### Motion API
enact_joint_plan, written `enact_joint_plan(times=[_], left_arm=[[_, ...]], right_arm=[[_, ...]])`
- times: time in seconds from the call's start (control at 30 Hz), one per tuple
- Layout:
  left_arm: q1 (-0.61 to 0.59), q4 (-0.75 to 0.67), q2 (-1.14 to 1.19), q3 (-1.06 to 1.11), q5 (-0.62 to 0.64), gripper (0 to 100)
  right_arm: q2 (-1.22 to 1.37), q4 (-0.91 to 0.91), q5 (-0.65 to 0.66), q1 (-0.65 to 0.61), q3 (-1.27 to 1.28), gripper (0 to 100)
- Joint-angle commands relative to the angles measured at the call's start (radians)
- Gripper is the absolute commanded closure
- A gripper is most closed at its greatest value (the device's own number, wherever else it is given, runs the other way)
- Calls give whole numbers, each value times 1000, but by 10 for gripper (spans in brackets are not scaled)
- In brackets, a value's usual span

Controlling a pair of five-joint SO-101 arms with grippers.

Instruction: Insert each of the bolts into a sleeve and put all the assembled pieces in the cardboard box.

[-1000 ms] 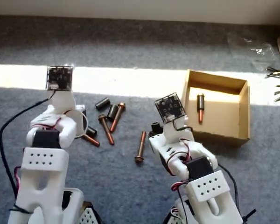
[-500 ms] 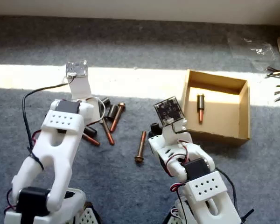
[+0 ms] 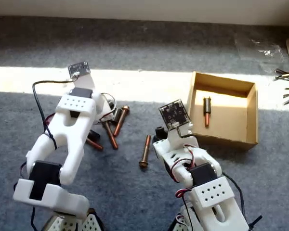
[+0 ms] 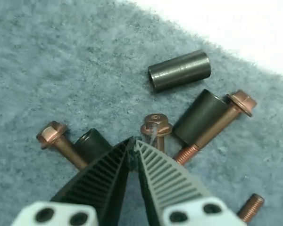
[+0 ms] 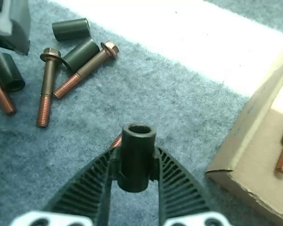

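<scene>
The right tool [image 5: 134, 159] is clamped on a black sleeve [image 5: 138, 141], holding it upright with the open bore facing up — a ready socket. In the high view it sits at about 8 o'clock of the cardboard box [image 3: 223, 83], where one assembled piece [image 3: 207, 111] already lies. The left tool [image 4: 133, 142] hovers over the heap of loose parts on the carpet [image 3: 130, 192], at 9 o'clock of the right tool. Its jaws are drawn to a narrow slit and hold nothing, and the tips are just beside the head of the middle bolt [image 4: 156, 127].

The step in hand, as I judge it, is picking a bolt to feed the held sleeve. The jaws should spread before they drop, since closed like this they would only nudge the head aside. The bolt is crowded: a dark sleeve [image 4: 200, 117] with a second bolt [image 4: 212, 129] against it lies on one side, and another sleeve [image 4: 92, 141] on the other. Grip the shank close under the head, so the threaded end stands free for the bore. The lone bolt [image 3: 145, 150], at 7 o'clock of the held sleeve and apart from the heap, looks the easier pick.
</scene>
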Motion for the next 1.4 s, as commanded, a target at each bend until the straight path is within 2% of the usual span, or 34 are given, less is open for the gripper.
enact_joint_plan(times=[0.0,0.37,0.57,0.77,1.37], left_arm=[[61,35,16,-67,15,995],[84,31,27,-59,18,988],[81,29,28,-44,18,861],[54,-40,28,12,14,860],[15,-109,28,71,9,860]], right_arm=[[-21,-28,-3,10,-8,995],[-21,-30,-3,13,-8,995],[-21,-30,-3,13,-8,995],[-21,-30,-3,13,-8,995],[-21,-30,-3,15,-8,995]])
